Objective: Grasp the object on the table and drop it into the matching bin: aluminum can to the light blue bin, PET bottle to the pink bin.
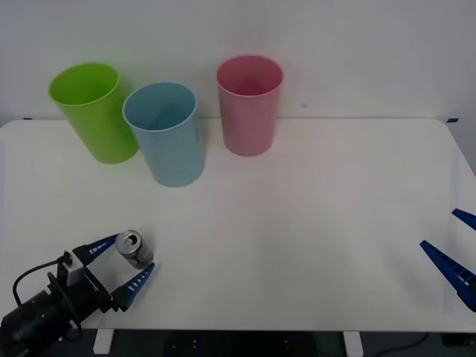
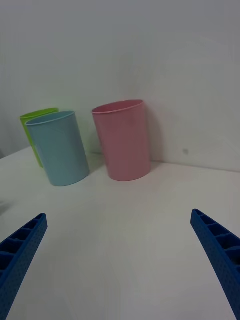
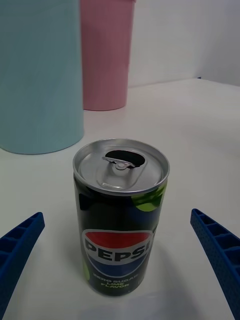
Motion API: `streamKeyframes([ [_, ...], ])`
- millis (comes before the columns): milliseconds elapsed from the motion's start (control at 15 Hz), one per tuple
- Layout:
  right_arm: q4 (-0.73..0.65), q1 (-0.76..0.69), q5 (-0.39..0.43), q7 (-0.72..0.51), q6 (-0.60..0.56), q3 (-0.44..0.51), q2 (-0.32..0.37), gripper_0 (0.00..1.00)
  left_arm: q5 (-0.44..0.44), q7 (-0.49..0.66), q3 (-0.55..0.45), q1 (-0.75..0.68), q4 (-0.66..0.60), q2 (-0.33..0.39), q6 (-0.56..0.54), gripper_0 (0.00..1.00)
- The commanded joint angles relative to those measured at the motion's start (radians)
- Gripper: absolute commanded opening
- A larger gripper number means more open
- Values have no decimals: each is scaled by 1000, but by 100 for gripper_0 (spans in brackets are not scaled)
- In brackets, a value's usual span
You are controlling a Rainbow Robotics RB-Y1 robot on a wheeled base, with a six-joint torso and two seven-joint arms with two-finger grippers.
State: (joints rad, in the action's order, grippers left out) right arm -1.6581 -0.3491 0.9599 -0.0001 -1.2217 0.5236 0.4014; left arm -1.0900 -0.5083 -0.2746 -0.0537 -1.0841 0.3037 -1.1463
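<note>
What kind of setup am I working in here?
Probably a lab test bench for sorting recyclables: a plain white table against a bare wall, three coloured bins including light blue and pink, and one can.

A lime green bin (image 1: 95,110) stands upright at the back left, before a plain white wall (image 1: 357,52).

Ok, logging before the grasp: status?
Left gripper open, straddling upright small black drink can. Right gripper open, idle. Nothing blocking tall light blue plastic bin.
</note>
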Motion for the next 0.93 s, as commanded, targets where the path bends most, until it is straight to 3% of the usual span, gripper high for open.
streamKeyframes([
  [67,0,0,0,0,0,0,0,100,-1,-12,14,25,21,-3,-1,100],
  [667,0,0,0,0,0,0,0,100,-4,-36,23,46,39,-14,5,100],
  [733,0,0,0,0,0,0,0,100,-4,-36,23,44,39,-14,7,61],
  [800,0,0,0,0,0,0,0,100,-4,-38,23,44,39,-14,7,10],
  [867,0,0,0,0,0,0,0,100,-4,-39,23,44,39,-14,8,0],
  [933,0,0,0,0,0,0,0,100,-4,-42,23,44,39,-14,8,0],
])
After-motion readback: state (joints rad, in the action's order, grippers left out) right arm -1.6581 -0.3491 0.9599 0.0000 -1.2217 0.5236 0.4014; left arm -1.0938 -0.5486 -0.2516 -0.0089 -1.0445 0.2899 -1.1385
